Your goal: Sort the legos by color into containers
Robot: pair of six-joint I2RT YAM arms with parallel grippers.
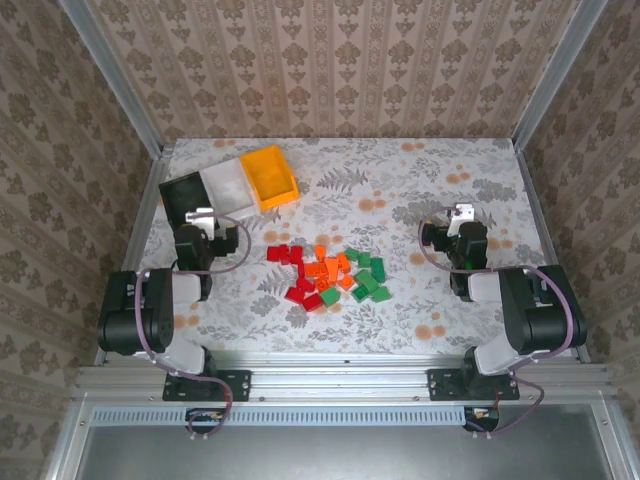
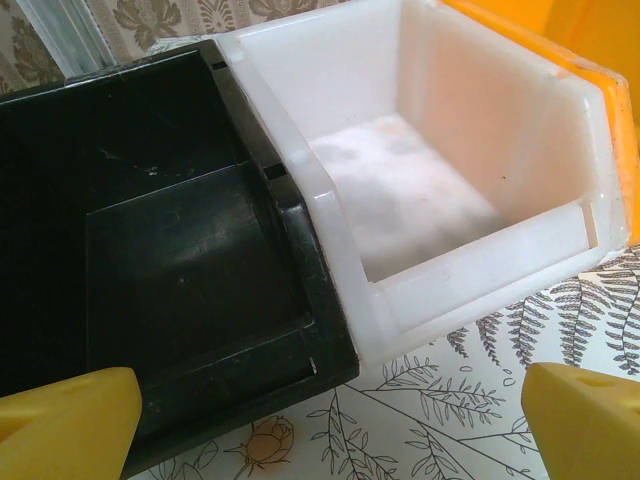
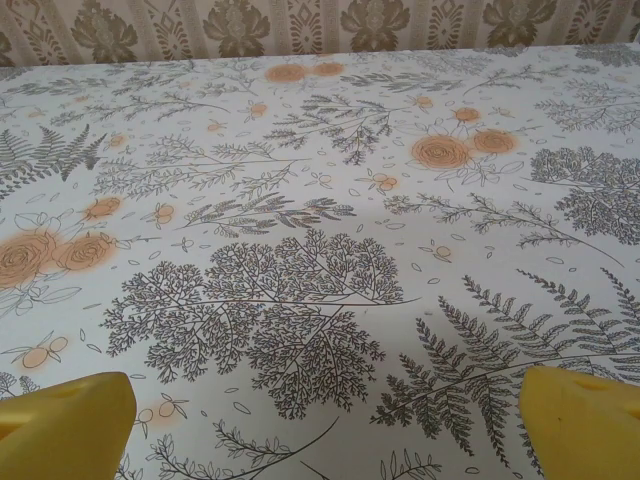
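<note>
The legos lie in a loose pile at the middle of the table: red ones on the left, orange ones in the centre, green ones on the right. The containers stand joined in a row at the back left: black bin, white bin, orange-yellow bin. All three look empty. My left gripper is open just in front of the black and white bins. On the right side, my right gripper is open over bare tablecloth.
The floral tablecloth covers the table. Patterned walls with metal posts close in the left, back and right sides. Both arm bases are bolted to the front rail.
</note>
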